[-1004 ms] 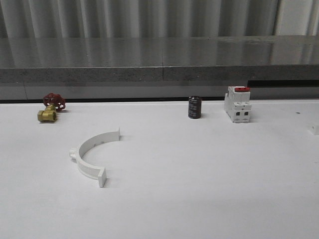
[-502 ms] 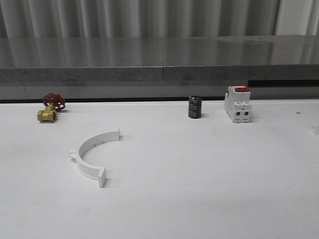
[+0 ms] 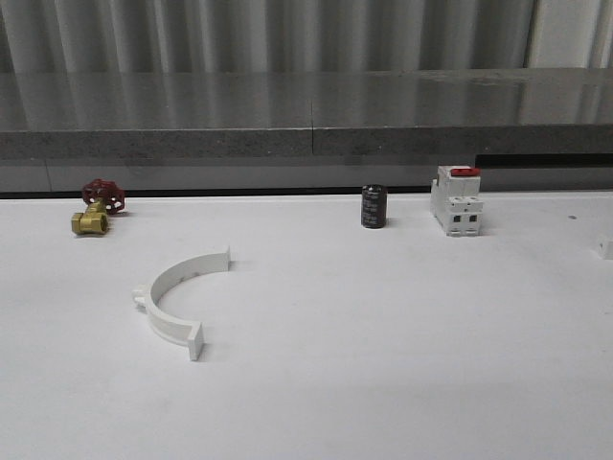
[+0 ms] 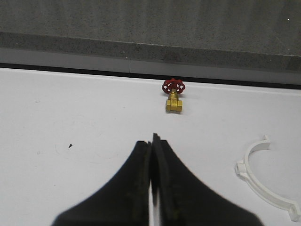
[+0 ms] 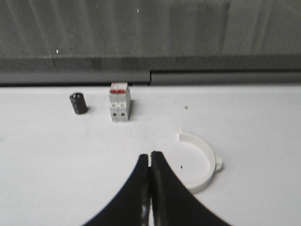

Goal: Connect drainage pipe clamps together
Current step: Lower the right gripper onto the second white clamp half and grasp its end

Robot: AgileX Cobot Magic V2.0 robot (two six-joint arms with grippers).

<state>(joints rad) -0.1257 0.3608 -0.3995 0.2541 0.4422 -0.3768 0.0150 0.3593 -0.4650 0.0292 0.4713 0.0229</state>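
Note:
One white half-ring drainage pipe clamp [image 3: 189,269] lies flat on the white table, left of centre, its open side facing right. In the left wrist view this clamp [image 4: 248,162] lies off to one side of my left gripper [image 4: 152,141], well apart from it; the black fingers are pressed together with nothing between them. In the right wrist view a second half-ring clamp [image 5: 210,162] rests on the table just beside my right gripper [image 5: 150,157], which is also shut and holds nothing.
A brass valve with a red handwheel [image 3: 96,209] sits at the back left. A black cylinder [image 3: 374,207] and a white breaker with a red switch [image 3: 456,201] stand at the back right. A small white piece [image 3: 605,248] is cut off by the right edge.

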